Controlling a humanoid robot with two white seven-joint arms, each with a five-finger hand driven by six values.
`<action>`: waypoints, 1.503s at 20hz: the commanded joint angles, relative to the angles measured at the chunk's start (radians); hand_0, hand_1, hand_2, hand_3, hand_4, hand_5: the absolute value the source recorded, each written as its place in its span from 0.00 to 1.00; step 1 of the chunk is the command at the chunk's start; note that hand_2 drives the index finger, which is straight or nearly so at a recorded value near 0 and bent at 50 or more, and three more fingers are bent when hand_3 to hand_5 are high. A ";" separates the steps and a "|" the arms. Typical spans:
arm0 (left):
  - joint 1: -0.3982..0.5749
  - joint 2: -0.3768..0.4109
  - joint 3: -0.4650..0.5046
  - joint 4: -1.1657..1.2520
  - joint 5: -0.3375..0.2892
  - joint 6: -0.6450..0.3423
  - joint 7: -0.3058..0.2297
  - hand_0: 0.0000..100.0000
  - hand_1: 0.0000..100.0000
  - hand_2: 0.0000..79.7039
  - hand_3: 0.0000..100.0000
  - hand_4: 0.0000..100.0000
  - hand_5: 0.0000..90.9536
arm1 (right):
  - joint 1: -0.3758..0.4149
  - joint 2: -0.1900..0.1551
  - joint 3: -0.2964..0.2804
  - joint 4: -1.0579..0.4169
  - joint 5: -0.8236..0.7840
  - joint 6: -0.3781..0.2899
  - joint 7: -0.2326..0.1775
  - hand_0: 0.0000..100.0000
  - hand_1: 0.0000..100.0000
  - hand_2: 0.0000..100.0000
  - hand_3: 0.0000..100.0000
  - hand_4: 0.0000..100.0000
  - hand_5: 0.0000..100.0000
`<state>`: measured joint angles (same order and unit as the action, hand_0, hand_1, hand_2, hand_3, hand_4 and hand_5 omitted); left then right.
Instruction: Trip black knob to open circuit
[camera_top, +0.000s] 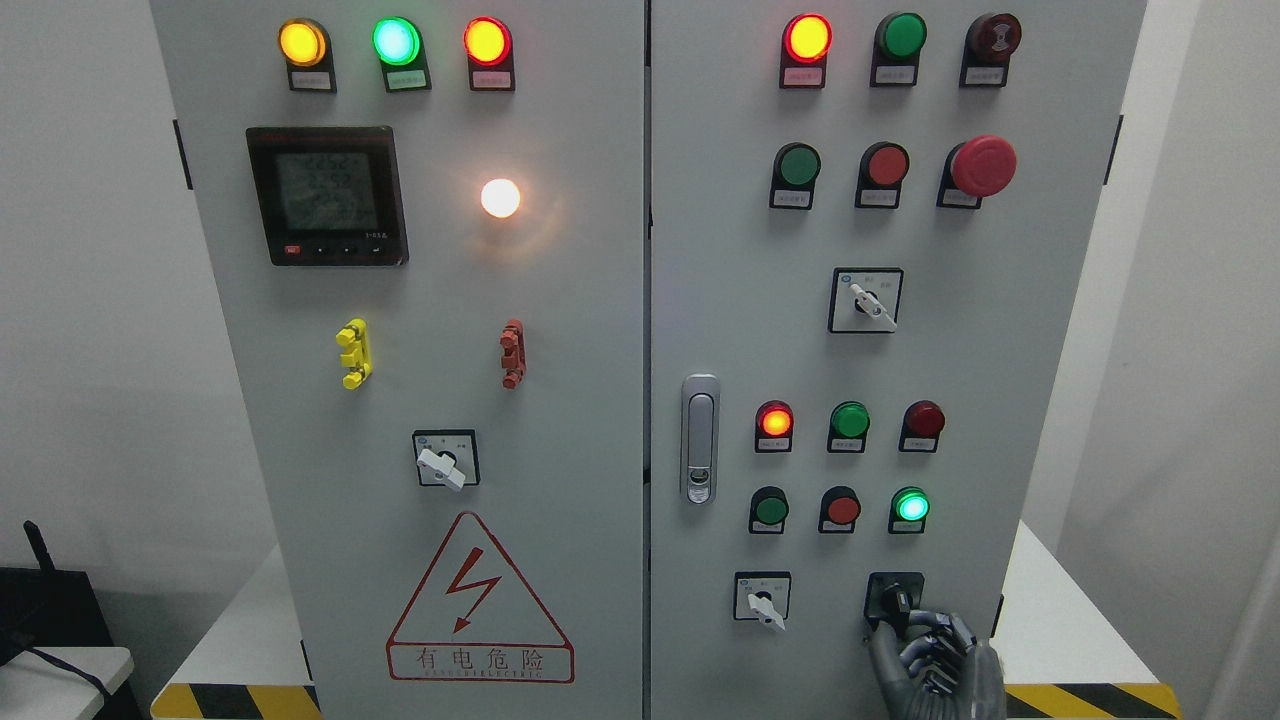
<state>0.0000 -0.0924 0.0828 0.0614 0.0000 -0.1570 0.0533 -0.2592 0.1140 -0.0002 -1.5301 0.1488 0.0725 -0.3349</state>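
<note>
low on the right door of the grey electrical cabinet (600, 300), near its bottom right corner, sits the black knob (893, 600) on a black square plate. the right hand (935, 665), dark metal with jointed fingers, comes up from the bottom edge and its fingertips (915, 625) are curled around the knob's lower right side, touching it; the grip looks closed on the knob, though the hand hides part of the contact. the left hand does not show.

just left of the knob is a white selector switch (763, 600) on a white plate, its handle tilted down to the right. above them run two rows of round lamps and buttons: a lit red lamp (774, 420) at the left of the upper row and a lit green lamp (910, 505) at the right of the lower row, directly above the knob. a chrome door latch (700, 438) stands upright beside the door seam. higher up, a red mushroom stop button (982, 166) juts from the panel.

on the left door are a dark digital meter (326, 195), a glowing white lamp (500, 197), and a red lightning warning triangle (478, 600) at the bottom.
</note>
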 joint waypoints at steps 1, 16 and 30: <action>-0.008 0.000 0.000 0.000 -0.032 0.001 0.000 0.12 0.39 0.00 0.00 0.00 0.00 | 0.002 -0.002 0.017 -0.001 0.000 -0.013 0.002 0.45 0.87 0.49 0.84 0.89 0.99; -0.008 0.000 0.000 0.000 -0.034 0.001 0.000 0.12 0.39 0.00 0.00 0.00 0.00 | 0.008 -0.011 0.009 0.002 0.000 -0.014 0.004 0.31 0.86 0.50 0.84 0.89 0.98; -0.008 0.000 0.000 0.000 -0.032 0.001 0.000 0.12 0.39 0.00 0.00 0.00 0.00 | 0.028 -0.027 -0.007 0.002 -0.002 -0.042 0.004 0.27 0.85 0.48 0.83 0.89 0.98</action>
<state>0.0000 -0.0922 0.0828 0.0613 0.0000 -0.1570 0.0533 -0.2469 0.1024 0.0002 -1.5278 0.1484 0.0392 -0.3299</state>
